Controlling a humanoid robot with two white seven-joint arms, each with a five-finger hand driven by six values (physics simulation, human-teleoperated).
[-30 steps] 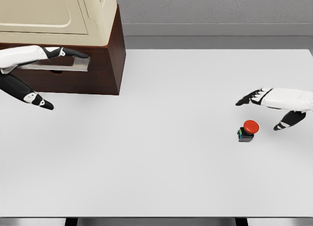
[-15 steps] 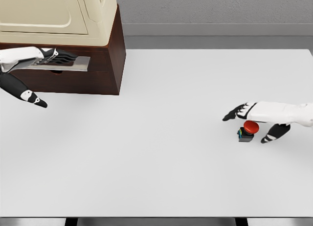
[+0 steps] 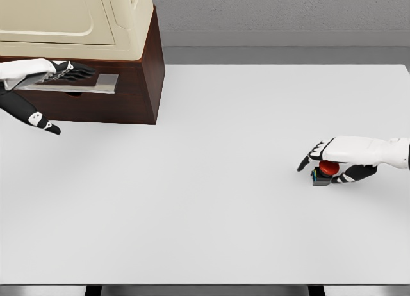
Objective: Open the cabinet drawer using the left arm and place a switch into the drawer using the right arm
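The switch, a red button on a small black base, stands on the white table at the right. My right hand lies over it, with the fingers curled down on its left side and the thumb against its right, so only part of the red cap shows. At the upper left is the dark wooden cabinet, whose drawer front looks closed. My left hand rests its fingers on the grey drawer handle, while the thumb hangs well below it.
A cream appliance sits on top of the cabinet. A grey wall runs behind the table's far edge. The table's front edge lies near the bottom of the picture.
My right hand dropped down and left onto the switch and curled its fingers around it. My left hand drew back leftward along the drawer handle; the drawer front has not visibly moved.
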